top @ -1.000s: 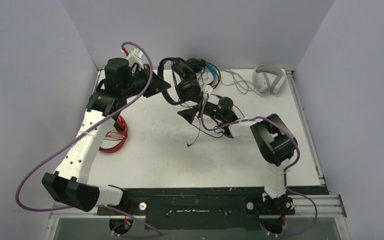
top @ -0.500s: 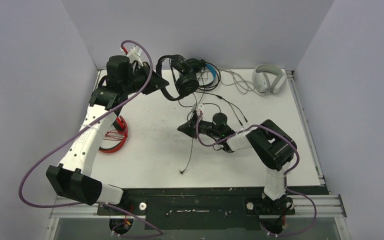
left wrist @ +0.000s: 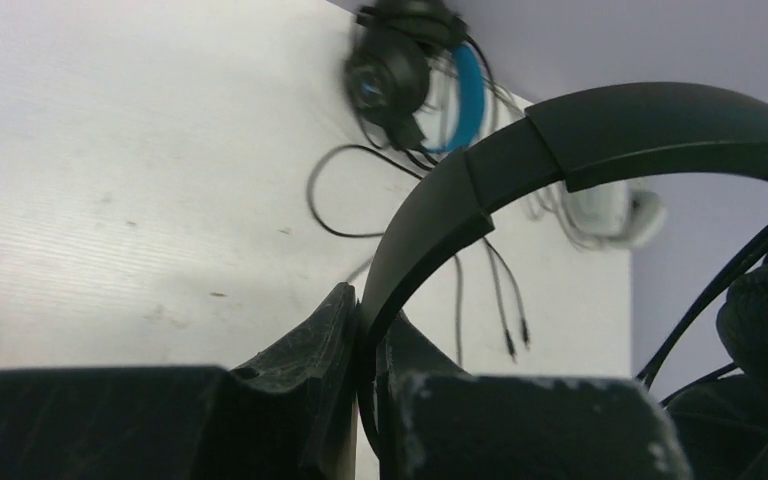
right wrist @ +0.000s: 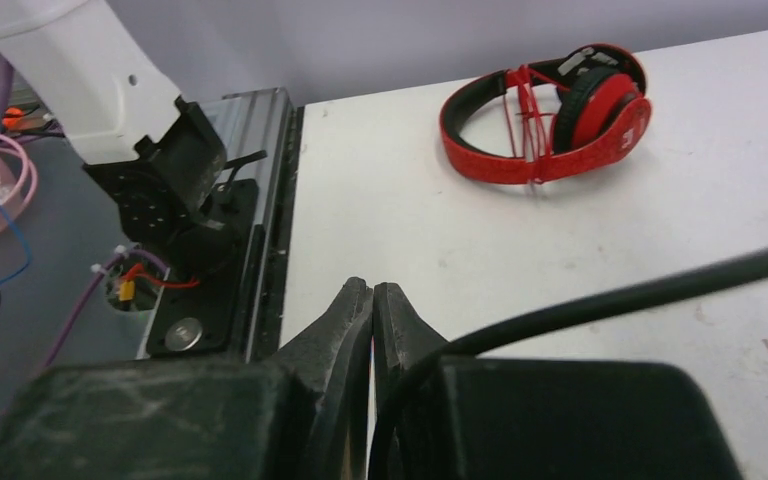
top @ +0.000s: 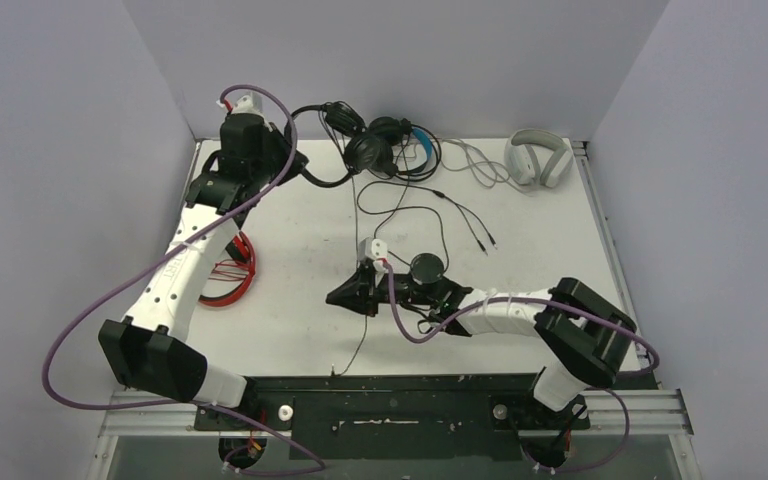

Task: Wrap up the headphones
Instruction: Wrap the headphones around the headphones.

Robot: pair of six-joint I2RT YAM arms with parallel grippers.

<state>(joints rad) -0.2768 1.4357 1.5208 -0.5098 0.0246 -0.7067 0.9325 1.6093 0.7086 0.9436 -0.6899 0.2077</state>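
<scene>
Red-and-black headphones [top: 228,272] lay by the table's [top: 300,330] left edge. The left gripper [left wrist: 365,325] pinched the band of the small black headset [left wrist: 580,140] near the far edge, and the right gripper [right wrist: 372,300], nearer the front edge, clamped a thin black cable [right wrist: 620,295]. A blue-trimmed headset [top: 422,148] and a white-grey headset [top: 538,160] rested along the far edge.

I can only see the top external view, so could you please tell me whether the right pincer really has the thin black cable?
Observer: Yes; the right wrist view shows the right pincer shut on the black cable, which leaves it sideways.
Operator: Thank you. What does the left pincer grip?
Observer: The left wrist view shows it shut on the black headset, at its headband.
Operator: And the red headset?
Observer: The right wrist view shows it whole, red cord strung across its band.
</scene>
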